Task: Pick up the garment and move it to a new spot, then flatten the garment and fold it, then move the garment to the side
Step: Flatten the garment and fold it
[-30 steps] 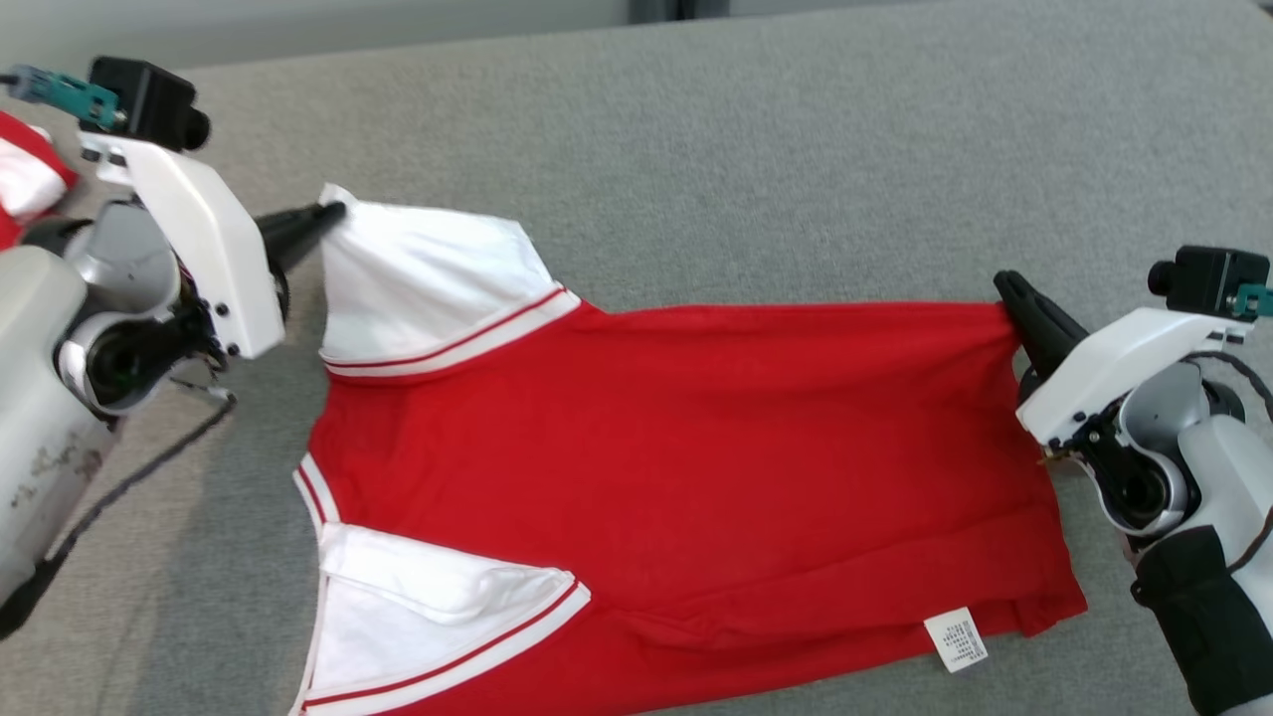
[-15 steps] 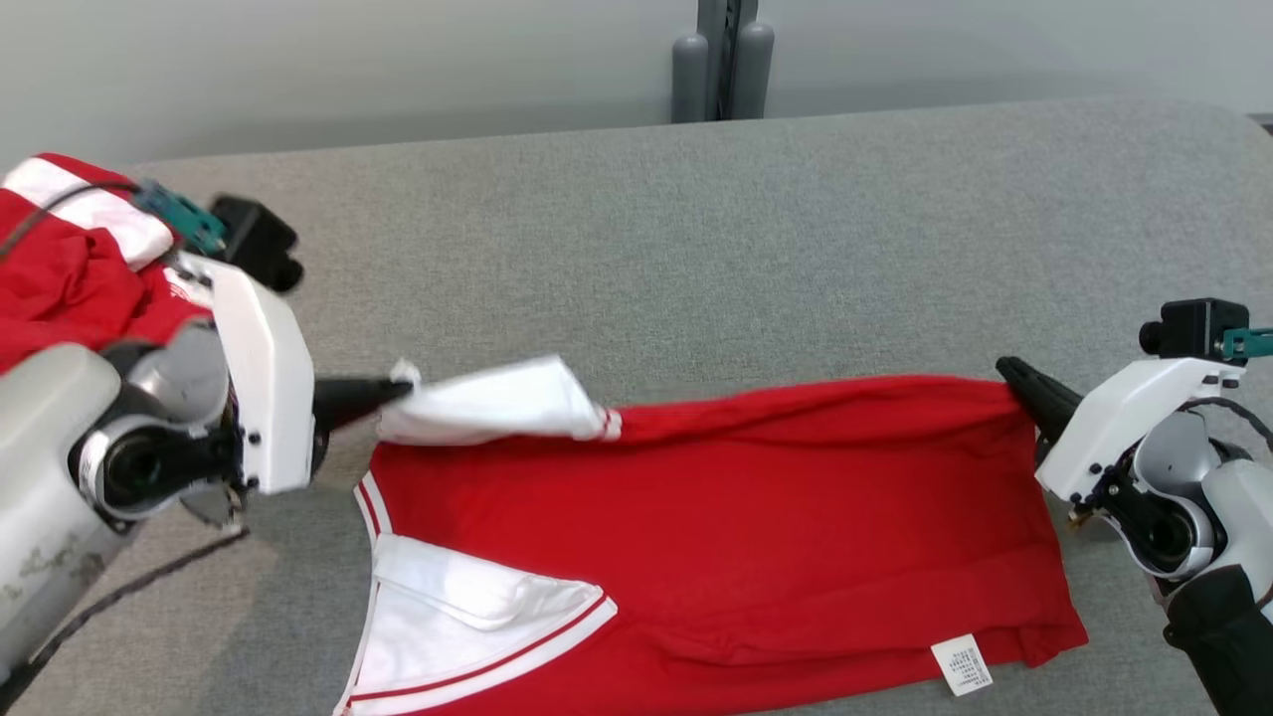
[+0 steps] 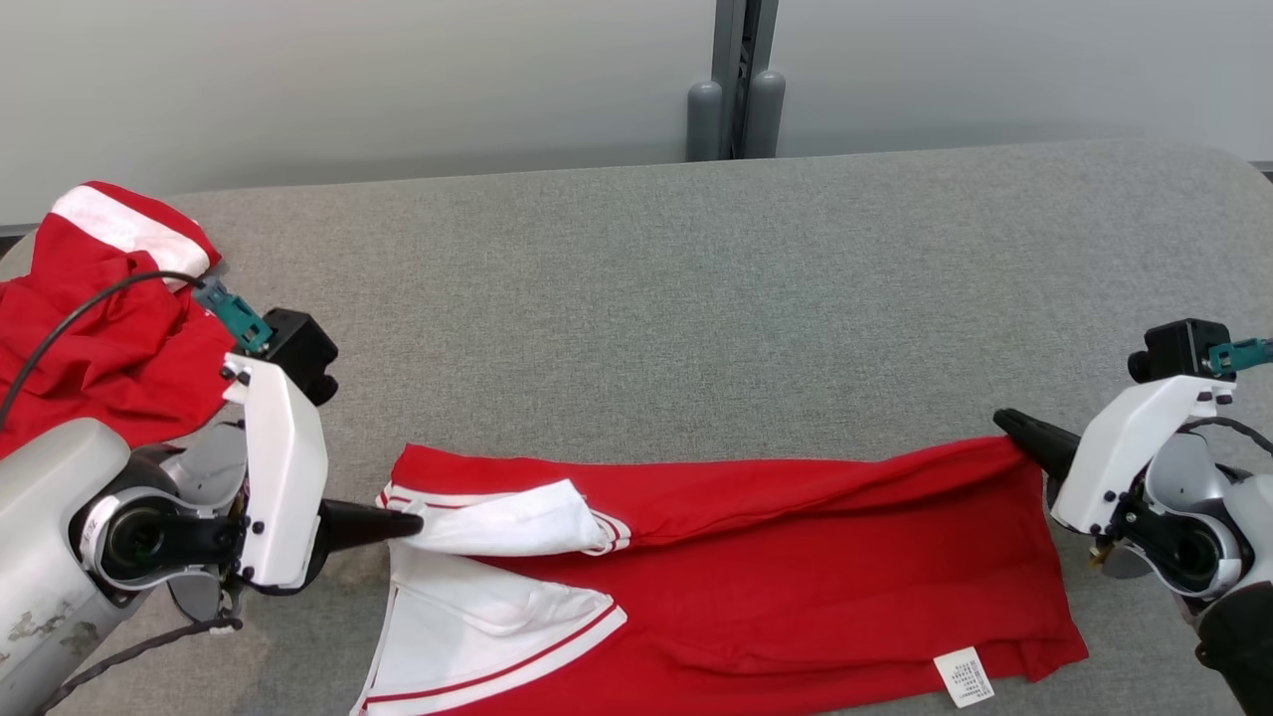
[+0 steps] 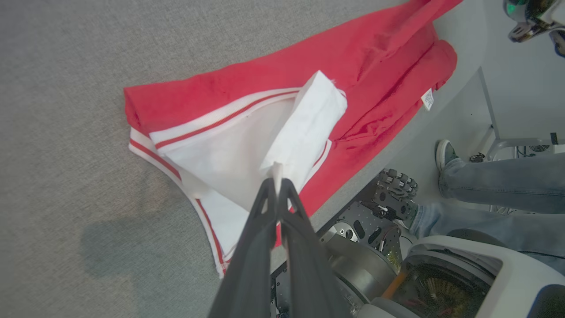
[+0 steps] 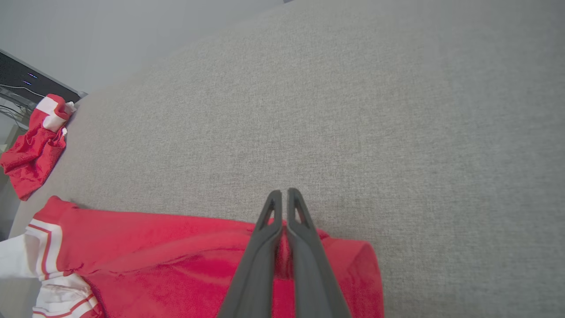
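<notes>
- The red fabric shirt with white sleeves and striped red-and-white trim (image 3: 796, 577) lies stretched along the near part of the grey fabric-covered tabletop (image 3: 696, 298). Its sleeve end is toward your left and its hem toward your right.
- Your left tool (image 3: 410, 523) is clamped on the tip of the far white sleeve (image 3: 517, 519). In the left wrist view its two dark fingers are pressed together on a pinch of white cloth.
- That sleeve is doubled over onto the red body, just above the near white sleeve (image 3: 477, 617), which lies flat.
- Your right tool (image 3: 1006, 422) is clamped on the far hem corner. The right wrist view shows red cloth caught between its closed fingers.
- Between your two tools the shirt's far edge is rolled over in a long fold.
- A small white rectangular label (image 3: 963, 676) sits at the near hem corner.
- A crumpled red-and-white cloth heap (image 3: 99, 318) rests at the tabletop's far left, behind your left arm and apart from the shirt.
- The left wrist view shows a person's jeans-clad legs (image 4: 485, 190) beyond the tabletop edge.
</notes>
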Controlling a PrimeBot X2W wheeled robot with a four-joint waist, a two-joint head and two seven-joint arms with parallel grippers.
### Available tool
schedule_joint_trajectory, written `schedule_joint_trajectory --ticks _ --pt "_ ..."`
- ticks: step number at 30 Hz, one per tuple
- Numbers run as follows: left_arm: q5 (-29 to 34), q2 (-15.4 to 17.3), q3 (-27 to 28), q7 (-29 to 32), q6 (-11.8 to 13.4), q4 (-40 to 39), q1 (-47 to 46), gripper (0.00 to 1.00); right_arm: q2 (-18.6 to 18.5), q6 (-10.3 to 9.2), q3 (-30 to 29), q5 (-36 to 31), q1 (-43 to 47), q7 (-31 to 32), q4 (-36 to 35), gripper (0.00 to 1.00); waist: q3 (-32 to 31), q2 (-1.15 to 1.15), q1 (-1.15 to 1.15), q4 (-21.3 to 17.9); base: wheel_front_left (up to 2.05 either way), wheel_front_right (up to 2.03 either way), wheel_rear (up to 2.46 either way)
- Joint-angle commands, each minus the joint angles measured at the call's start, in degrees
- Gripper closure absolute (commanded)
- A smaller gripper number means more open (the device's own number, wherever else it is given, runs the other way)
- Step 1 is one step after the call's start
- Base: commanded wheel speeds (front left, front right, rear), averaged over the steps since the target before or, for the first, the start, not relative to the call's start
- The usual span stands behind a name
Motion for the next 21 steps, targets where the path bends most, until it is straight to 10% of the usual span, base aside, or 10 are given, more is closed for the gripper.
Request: schedule_joint_trajectory --ticks 1,21 --pt "-0.3 0.1 -0.2 0.3 0.3 -0.2 0.8 1.00 -0.9 0.02 0.2 0.7 0.6 1.0 -0.3 1.00 -0.1 0.00 0.00 0.0 0.00 0.00 0.00" --pt "-3.2 2.0 -1.6 3.9 1.9 -4.2 3.5 1.00 -4.2 0.02 4.8 4.3 2.6 10.7 -2.1 1.00 -1.1 0.00 0.00 0.1 0.00 0.00 0.00"
